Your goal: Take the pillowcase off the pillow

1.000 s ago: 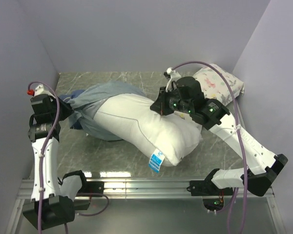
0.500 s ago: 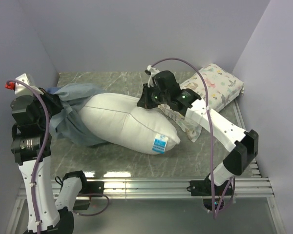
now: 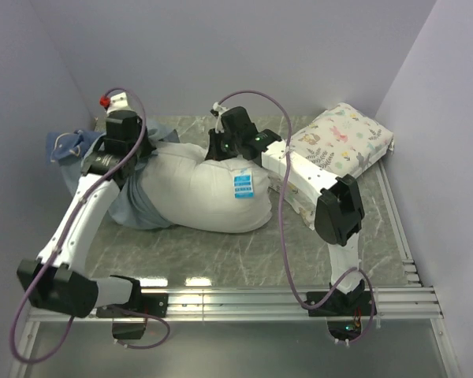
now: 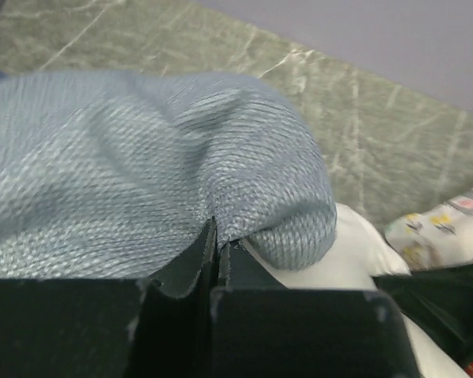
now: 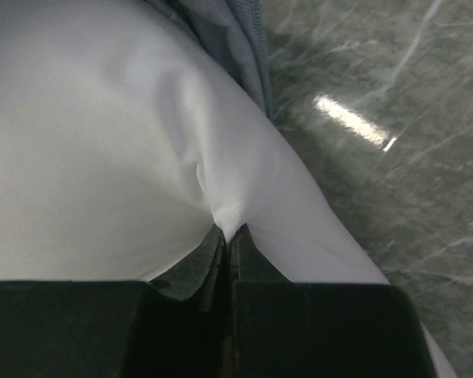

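The plump white pillow (image 3: 209, 197) lies across the middle of the table, its blue-and-white tag (image 3: 243, 186) facing up. The pillowcase (image 3: 134, 206), turned to its pale grey-blue inner side, still wraps the pillow's left end and bunches toward the far left. My left gripper (image 3: 134, 151) is shut on a fold of the pillowcase (image 4: 142, 189); in the left wrist view the cloth is pinched at my left gripper (image 4: 218, 242), with a bit of the white pillow (image 4: 355, 252) beside it. My right gripper (image 3: 221, 150) is shut on a pinch of the pillow (image 5: 102, 142), seen between my right gripper (image 5: 232, 234).
A smaller cream pillow (image 3: 340, 143) printed with leaves and flowers lies at the back right, partly under the right arm. Lilac walls close the table on three sides. A metal rail (image 3: 244, 299) runs along the near edge.
Both arms swung toward each other. The pillow was dragged and turned with them, its tag moving from the near edge up to the middle. The floral pillow is now less covered.
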